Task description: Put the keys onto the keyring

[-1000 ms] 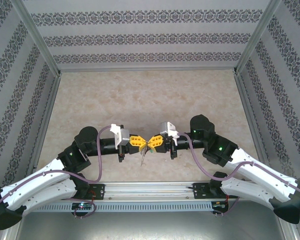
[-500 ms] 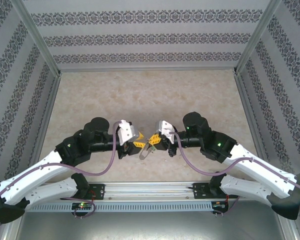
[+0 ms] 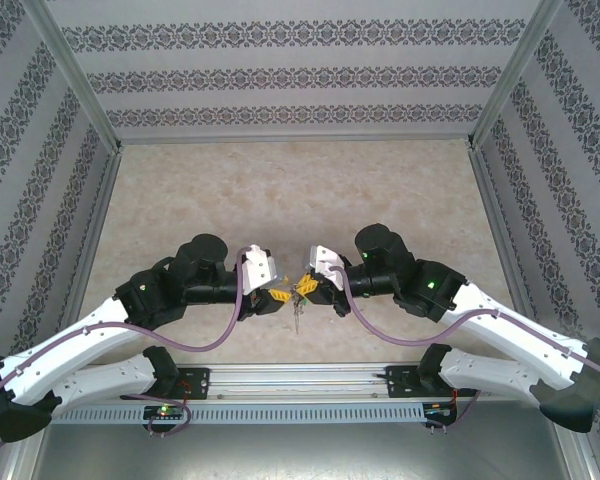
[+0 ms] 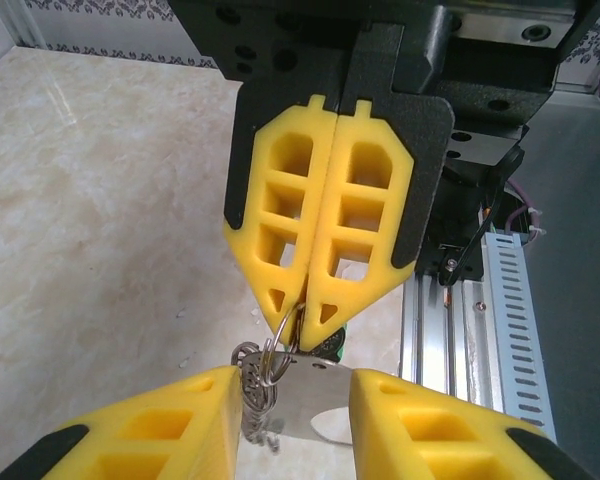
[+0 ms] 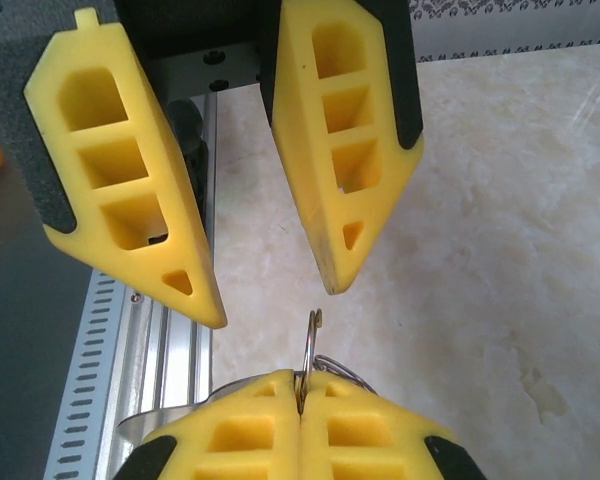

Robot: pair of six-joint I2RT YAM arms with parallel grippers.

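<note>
Your beige counter [image 3: 280, 190] runs back to patterned walls. In front of it, your two arms bend inward and meet nose to nose just ahead of the rail [image 3: 310, 376] at the near edge.

Your right gripper [image 5: 300, 385] is pressed together, pinching the thin wire of the keyring [image 5: 314, 340] right at its fingertips — the loop stands up out of the seam between them. Your left gripper [image 4: 295, 385] faces it with its fingers spread, their tips close to the right gripper's tips.

From the left wrist, the keyring's coiled wire and fine chain bunch up just below that pinch. The key [image 4: 315, 408] hangs there too, held up off the counter. The keyring's silvery tag sits in the gap between your spread left fingers, and a sliver of green head peeks out behind the right gripper's tip — you can't tell whether the left fingers touch the tag.
</note>
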